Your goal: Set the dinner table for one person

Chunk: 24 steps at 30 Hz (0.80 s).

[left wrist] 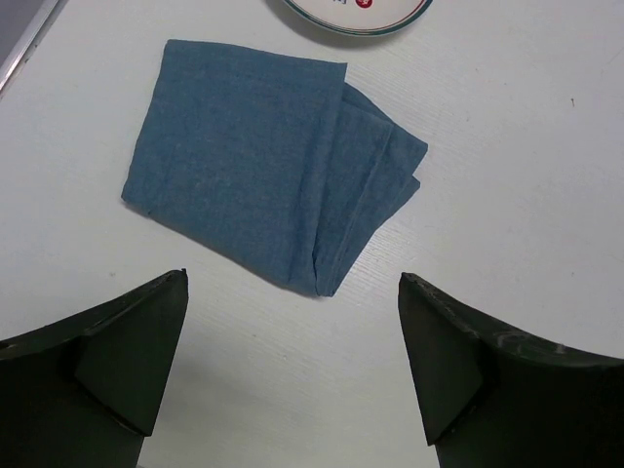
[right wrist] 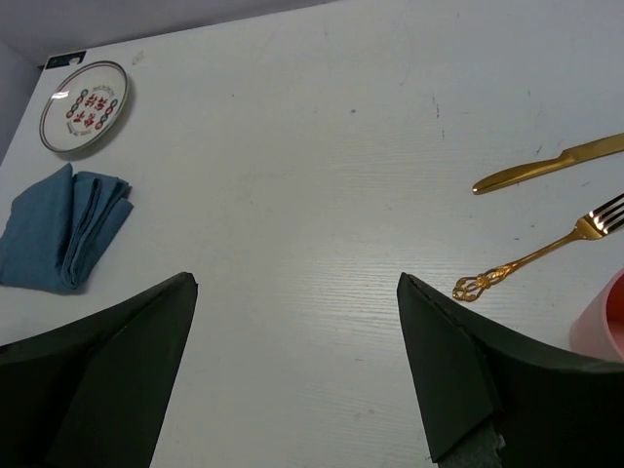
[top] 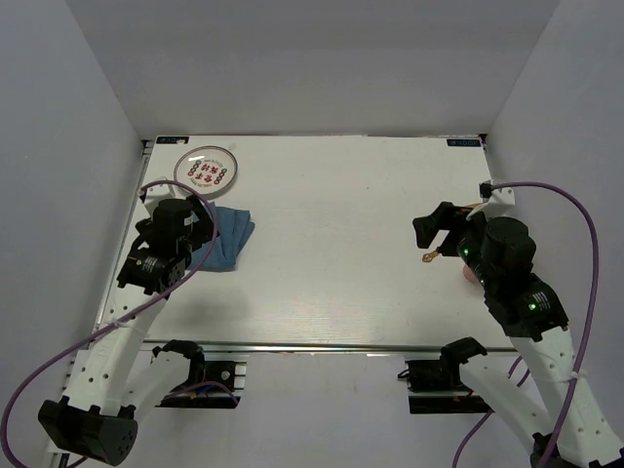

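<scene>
The white dinner table (top: pixel 331 214) holds a round plate (top: pixel 207 170) with a red pattern at its far left. A folded blue napkin (top: pixel 229 239) lies just in front of the plate. My left gripper (top: pixel 200 226) is open and empty above the napkin's left part; in the left wrist view the napkin (left wrist: pixel 263 166) lies just ahead of the open gripper (left wrist: pixel 292 283). My right gripper (top: pixel 436 229) is open and empty at the right side. In the right wrist view (right wrist: pixel 297 283) a gold fork (right wrist: pixel 546 249), a gold knife (right wrist: pixel 546 164) and a pink cup (right wrist: pixel 604 327) lie to its right.
Grey walls stand close round the table on three sides. The fork's handle (top: pixel 430 257) and the pink cup (top: pixel 471 274) show partly beside the right arm. A purple cable (top: pixel 575 210) loops by the right edge. Metal rails run along the table's edges.
</scene>
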Motion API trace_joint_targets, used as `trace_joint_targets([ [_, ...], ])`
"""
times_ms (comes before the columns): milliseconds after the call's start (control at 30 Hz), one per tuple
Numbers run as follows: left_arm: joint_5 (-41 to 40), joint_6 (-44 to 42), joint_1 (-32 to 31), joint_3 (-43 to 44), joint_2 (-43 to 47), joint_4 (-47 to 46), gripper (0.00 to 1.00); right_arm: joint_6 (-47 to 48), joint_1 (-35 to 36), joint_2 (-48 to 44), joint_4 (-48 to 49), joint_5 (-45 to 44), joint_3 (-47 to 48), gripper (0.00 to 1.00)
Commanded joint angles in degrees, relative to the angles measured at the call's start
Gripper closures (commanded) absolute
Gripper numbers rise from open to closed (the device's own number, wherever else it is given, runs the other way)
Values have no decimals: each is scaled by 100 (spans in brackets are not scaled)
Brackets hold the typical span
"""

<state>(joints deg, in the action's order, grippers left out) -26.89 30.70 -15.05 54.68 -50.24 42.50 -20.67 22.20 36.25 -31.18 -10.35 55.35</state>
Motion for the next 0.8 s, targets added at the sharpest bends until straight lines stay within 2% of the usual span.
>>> trace_joint_targets([
  [0,-167,321,28,157,-12,161,2,-43,-13,198,138,76,38,11],
  [233,61,673,28,429,-433,293,2,-95,-14,295,427,515,-235,11],
  [467,589,2086,81,1553,-2022,574,2,-508,-5,663,1648,2157,-1035,11],
  [500,485,2298,220,1964,-2538,932,2,-578,-5,716,1720,2264,-1053,11],
  [567,325,2824,396,2274,-2981,1224,2,-658,13,865,1852,2615,-1114,11],
  [767,1370,3257,1750,3039,-4141,1199,2,-860,22,1007,2440,3398,-1456,11],
])
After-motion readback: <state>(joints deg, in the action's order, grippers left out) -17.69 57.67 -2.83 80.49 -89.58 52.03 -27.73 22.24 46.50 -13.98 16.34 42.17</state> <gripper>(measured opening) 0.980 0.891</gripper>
